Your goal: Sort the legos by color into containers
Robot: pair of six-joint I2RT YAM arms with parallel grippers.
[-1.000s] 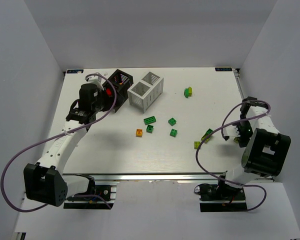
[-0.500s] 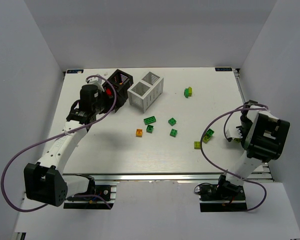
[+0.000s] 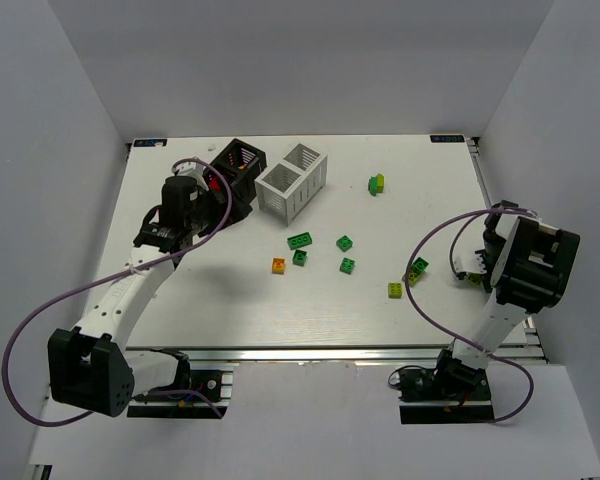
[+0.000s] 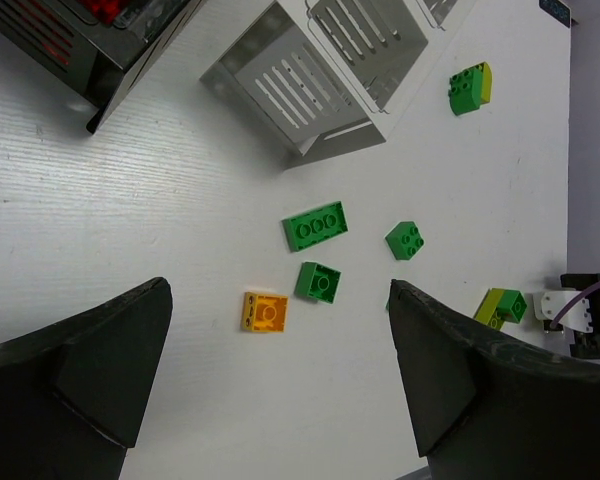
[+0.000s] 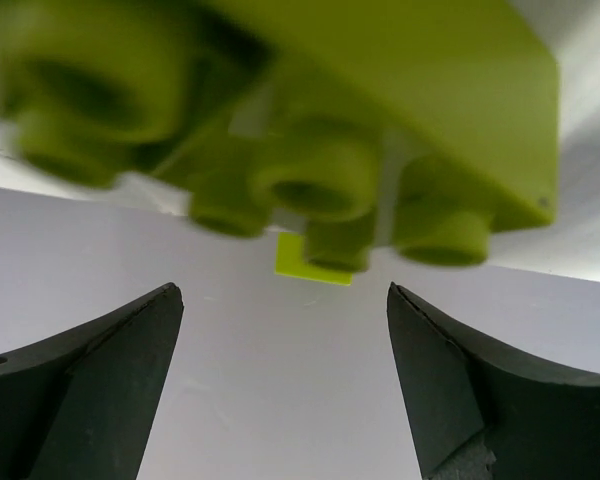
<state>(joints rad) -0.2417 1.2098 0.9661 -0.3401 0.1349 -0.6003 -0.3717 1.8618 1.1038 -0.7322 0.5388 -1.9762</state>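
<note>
**Bench** point(image 3: 230, 300): it carries all the items below.

**Hands:** Your left hand point(image 4: 280, 290) hangs over the far-left part of the bench, fingers spread wide with nothing between them. Your right hand point(image 5: 280, 292) is low by the right edge, fingers likewise apart. A blurred yellow-green brick point(image 5: 310, 120) fills the top of its view, and what supports it cannot be told.

**Racks:** The black rack point(image 3: 255, 160) and white rack point(image 4: 280, 95) stand side by side toward the far-left corner. Something red point(image 3: 215, 182) shows in the black one.

**Bricks:** Green bricks point(image 3: 300, 240) and one orange brick point(image 3: 278, 265) lie loose mid-bench, and a few more lie nearer the right edge.

**Handling, as judged:** The bricks look light, rigid and smooth, so they may skid. Pinch one across two flat opposite sides, below the studs.

**Change since a second ago:** Your right arm has moved down toward the bricks near the right edge. Your left hand has opened slightly wider. The loose bricks have not shifted.
</note>
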